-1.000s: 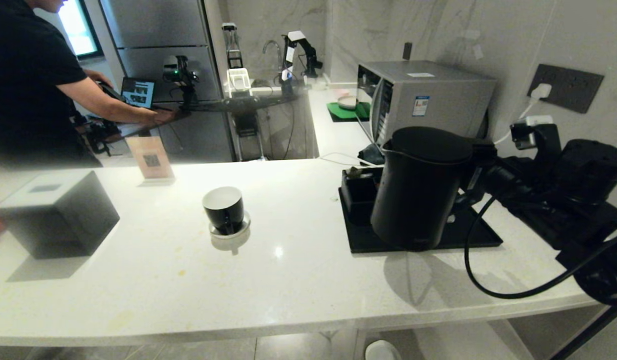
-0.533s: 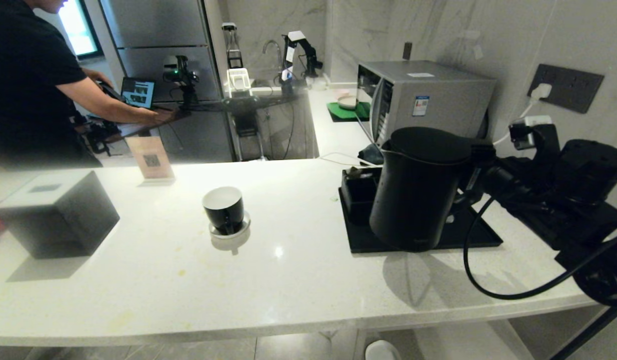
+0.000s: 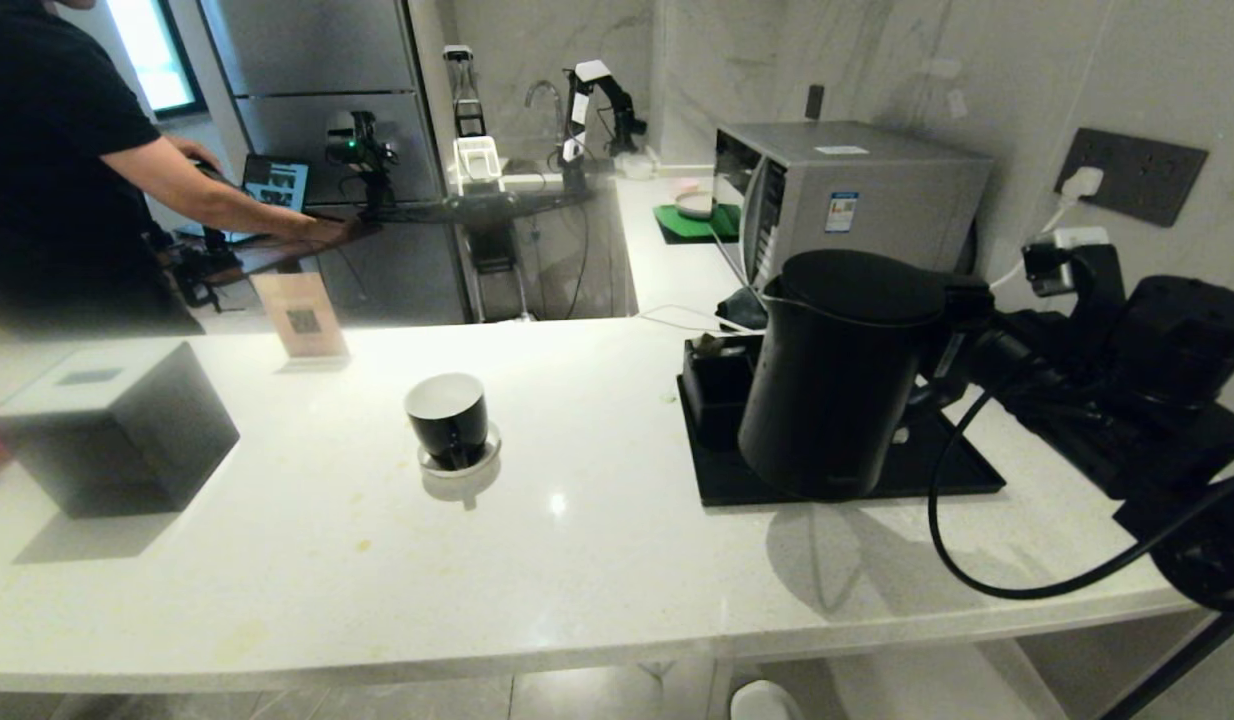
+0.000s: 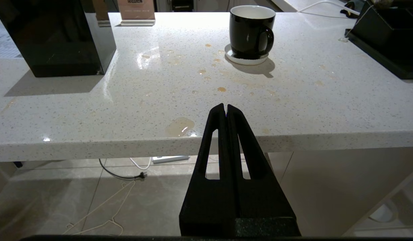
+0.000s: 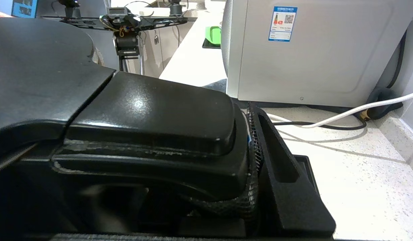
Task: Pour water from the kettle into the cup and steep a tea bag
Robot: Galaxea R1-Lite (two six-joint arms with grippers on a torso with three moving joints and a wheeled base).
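Kettle [image 3: 837, 385] barely shifts, right of frame, over black tray [image 3: 962, 470]. Right gripper [image 5: 250, 157] clamps its handle: rigid, likely heavy, sloshy. Left gripper [image 4: 226, 108] closed. Cup [image 3: 447, 418] center-left on counter [image 3: 577, 560].

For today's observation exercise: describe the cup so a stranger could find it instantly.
On the white counter, look left of the black tray carrying the tall kettle. The cup stands alone mid-counter on a small round coaster. Unlike the black cube box further left, it is small, glossy, white inside, with an ear handle.

Your head camera looks down on the tabletop [image 3: 577, 560] from above. Your left wrist camera faces the cup [image 4: 250, 31] from just above tabletop edge; both show it. Your right wrist camera sits tight against the kettle [image 5: 92, 127].
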